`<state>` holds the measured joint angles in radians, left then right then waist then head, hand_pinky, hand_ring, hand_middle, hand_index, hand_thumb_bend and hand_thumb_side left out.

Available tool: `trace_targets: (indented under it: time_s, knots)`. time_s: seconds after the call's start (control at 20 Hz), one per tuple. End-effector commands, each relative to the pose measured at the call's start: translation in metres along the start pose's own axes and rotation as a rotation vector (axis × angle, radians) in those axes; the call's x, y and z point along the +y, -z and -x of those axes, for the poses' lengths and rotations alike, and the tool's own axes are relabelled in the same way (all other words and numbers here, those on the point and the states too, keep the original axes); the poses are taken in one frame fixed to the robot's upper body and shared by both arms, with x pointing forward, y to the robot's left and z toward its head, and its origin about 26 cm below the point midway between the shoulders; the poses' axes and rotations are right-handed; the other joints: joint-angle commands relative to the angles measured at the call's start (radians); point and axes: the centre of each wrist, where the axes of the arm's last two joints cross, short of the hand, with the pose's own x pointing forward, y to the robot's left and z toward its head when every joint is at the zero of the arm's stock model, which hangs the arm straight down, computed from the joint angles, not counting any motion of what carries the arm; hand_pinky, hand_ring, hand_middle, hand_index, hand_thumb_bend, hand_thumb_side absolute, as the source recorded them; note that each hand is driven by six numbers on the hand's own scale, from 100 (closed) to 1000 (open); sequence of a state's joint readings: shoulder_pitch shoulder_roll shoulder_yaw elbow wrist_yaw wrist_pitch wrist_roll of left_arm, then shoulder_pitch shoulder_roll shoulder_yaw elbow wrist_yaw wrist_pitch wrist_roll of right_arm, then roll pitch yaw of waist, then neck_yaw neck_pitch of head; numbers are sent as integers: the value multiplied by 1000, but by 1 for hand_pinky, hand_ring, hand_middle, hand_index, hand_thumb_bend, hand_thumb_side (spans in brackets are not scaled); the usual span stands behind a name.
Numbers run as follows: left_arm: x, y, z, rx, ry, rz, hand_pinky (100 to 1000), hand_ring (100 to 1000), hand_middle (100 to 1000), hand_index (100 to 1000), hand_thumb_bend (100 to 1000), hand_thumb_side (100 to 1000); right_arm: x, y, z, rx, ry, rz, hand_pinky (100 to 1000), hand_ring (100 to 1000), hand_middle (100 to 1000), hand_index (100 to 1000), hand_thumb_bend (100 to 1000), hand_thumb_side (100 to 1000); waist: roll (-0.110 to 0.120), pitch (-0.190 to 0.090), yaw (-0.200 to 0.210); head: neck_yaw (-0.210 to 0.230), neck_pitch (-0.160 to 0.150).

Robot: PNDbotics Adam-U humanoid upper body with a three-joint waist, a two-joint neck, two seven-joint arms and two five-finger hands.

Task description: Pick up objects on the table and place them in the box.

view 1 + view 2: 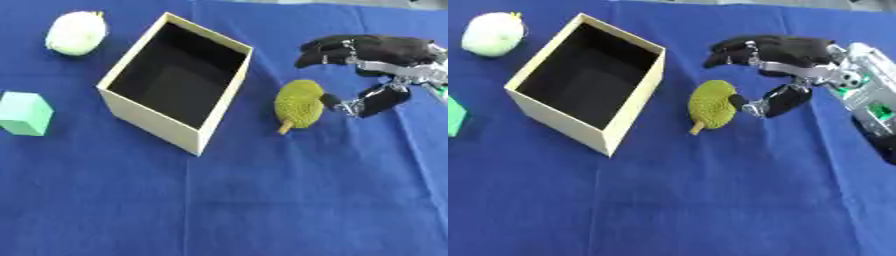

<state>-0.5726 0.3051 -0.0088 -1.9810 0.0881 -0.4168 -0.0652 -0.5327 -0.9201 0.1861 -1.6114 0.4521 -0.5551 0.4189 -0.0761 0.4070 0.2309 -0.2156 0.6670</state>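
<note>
Box [144, 116]: cream, open-topped, left of centre on the blue cloth [262, 200]; what shows of its dark inside is empty, so I judge nothing is placed yet.
Green cube [24, 114]: far left, well apart from the box, not yet picked.
White round fruit [76, 33]: upper left, near the box's far corner, not yet picked.
Spiky yellow-green fruit [298, 103]: just right of the box, lying on the cloth; long axis runs near to far, stem end pointing toward the near edge.
Right hand [785, 52]: spread over the fruit's right side, thumb at it, fingers above, grasping nothing yet.
Left hand: in neither view.
Left to do: all three.
</note>
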Motion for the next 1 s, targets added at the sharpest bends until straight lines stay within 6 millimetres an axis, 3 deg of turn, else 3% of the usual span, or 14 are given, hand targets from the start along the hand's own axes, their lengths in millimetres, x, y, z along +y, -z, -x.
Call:
trace_targets:
  time_s: [0.05, 0.85, 1.0]
  knots:
    - [1, 7, -5, -32, -4, 5, 797, 795, 711, 880, 100, 569, -3, -4, 4, 17, -31, -20, 1000, 1000, 879, 962, 100, 210, 2, -18, 2, -3, -10]
    - [0, 9, -6, -35, -11, 3, 797, 795, 708, 880, 100, 569, 6, -2, 13, 39, -57, -83, 1000, 1000, 881, 966, 100, 222, -2, -4, 17, -10, -15]
    - [-1, 9, -6, -34, -18, 2, 796, 795, 704, 879, 100, 570, 4, -4, 16, 70, -74, -104, 1000, 1000, 800, 923, 100, 276, -5, 2, 24, -12, -15]
